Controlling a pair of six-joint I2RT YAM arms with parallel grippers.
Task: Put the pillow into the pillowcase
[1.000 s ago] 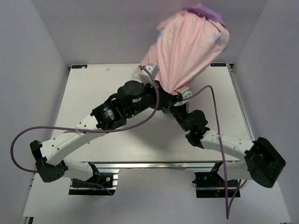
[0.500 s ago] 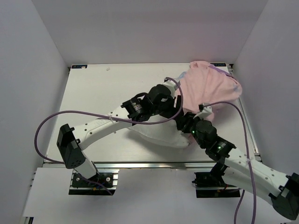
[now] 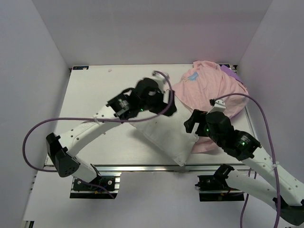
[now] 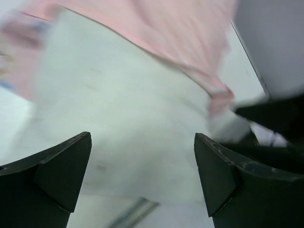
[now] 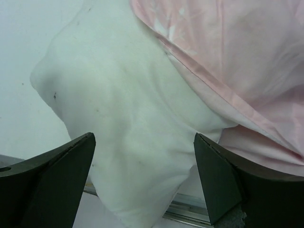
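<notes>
Pillow point(image 3: 161, 137): far-right end sheathed in pillowcase point(image 3: 213, 92), bare end lying near-left, between left gripper point(image 4: 142, 142) and right gripper point(image 5: 142, 142); both released, empty; right judged nearer the case mouth.

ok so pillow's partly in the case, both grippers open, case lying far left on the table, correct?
No: the case lies far right on the table, as the top view shows. The rest holds: pillow partly in it, left gripper and right gripper both open.
</notes>
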